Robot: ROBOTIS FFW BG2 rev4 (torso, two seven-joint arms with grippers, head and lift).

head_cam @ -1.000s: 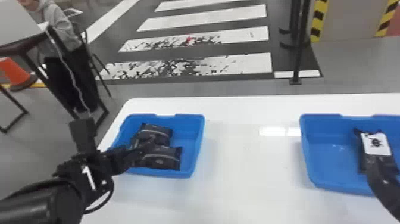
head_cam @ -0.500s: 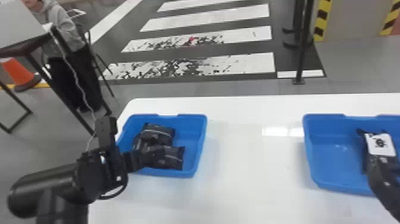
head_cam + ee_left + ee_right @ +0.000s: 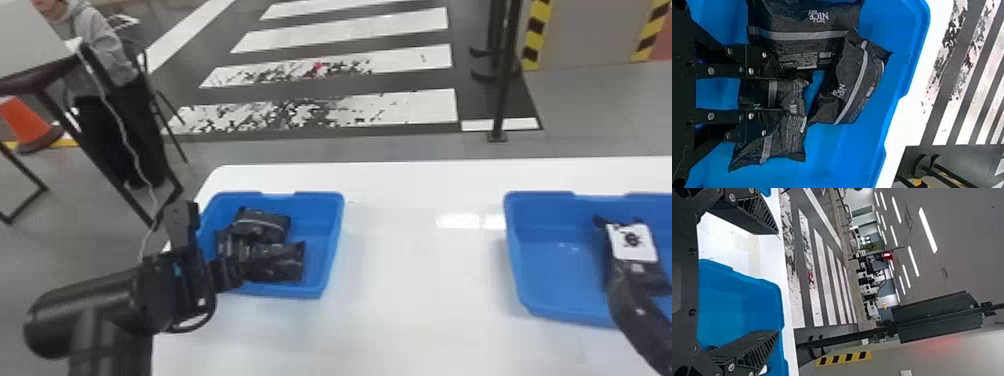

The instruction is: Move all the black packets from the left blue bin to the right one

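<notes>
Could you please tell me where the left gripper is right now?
The left gripper is at the left blue bin, on the head view's left, its nearly shut jaws at one black packet, with two other packets beside them.

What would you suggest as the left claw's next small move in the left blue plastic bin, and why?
I would probably close the left claw gently: its two flat black fingers are nearly shut over one grey-striped black packet, and part of that packet shows in the gap between them.
</notes>
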